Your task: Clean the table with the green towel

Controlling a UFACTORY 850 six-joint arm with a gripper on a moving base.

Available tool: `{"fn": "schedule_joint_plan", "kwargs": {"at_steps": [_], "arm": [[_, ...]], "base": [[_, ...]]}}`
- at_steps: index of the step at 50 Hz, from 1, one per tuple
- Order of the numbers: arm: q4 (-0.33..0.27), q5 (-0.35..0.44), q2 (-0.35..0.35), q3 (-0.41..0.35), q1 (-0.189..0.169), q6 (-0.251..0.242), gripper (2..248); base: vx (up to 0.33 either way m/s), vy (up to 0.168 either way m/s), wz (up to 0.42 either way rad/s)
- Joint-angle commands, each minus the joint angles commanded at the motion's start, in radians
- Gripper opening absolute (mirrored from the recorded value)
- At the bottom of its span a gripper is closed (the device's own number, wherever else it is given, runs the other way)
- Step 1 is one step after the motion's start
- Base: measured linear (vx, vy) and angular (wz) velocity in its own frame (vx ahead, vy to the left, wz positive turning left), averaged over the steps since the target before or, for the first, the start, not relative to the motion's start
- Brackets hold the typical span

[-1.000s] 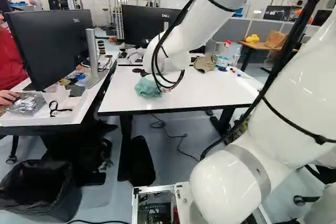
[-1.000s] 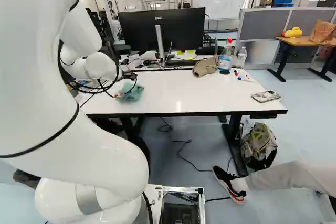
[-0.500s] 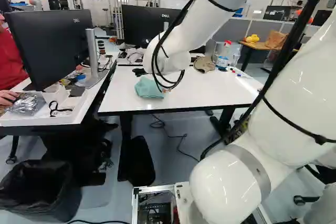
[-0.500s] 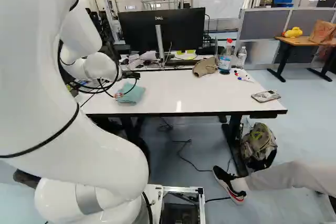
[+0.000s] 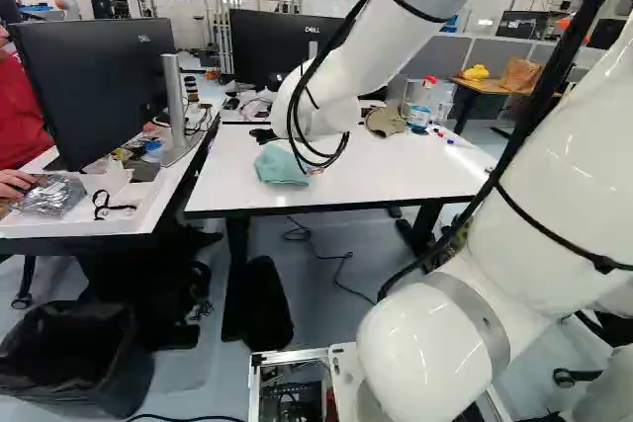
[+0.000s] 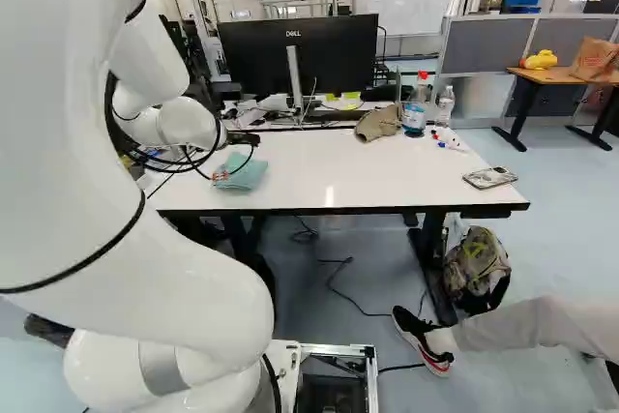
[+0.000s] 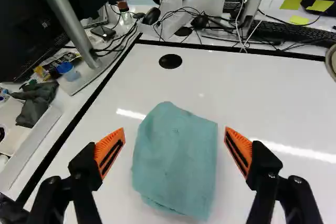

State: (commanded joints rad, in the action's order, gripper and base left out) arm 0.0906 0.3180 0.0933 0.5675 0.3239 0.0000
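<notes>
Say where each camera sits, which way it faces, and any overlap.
Left base: behind arm, to its left, facing ahead-down at white table; arm at right.
Right base: same facing, behind arm, to its right; arm at left.
Wrist: on the wrist, along open claw to green towel; both fingers show.
All share towel, table.

Reads "DELL" in small pale capitals on the back of the near monitor [image 5: 89,86], toward its upper right corner, at the left of the left base view. Says "DELL" too on the back of the far monitor [image 6: 338,55], high up and just above its stand [image 6: 295,74], beyond the table [image 6: 387,171]. Shows that second "DELL" in both base views. Bears a label [image 6: 414,116] on the red-capped bottle [image 6: 422,94] standing on the table, too small to make out any word.
</notes>
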Motion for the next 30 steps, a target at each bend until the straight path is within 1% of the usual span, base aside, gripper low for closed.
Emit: {"fn": "schedule_joint_plan", "kwargs": {"at_steps": [30], "arm": [[0.0,0.0,0.043,-0.041,-0.102,0.0,247]], "base": [[0.0,0.0,0.0]]}}
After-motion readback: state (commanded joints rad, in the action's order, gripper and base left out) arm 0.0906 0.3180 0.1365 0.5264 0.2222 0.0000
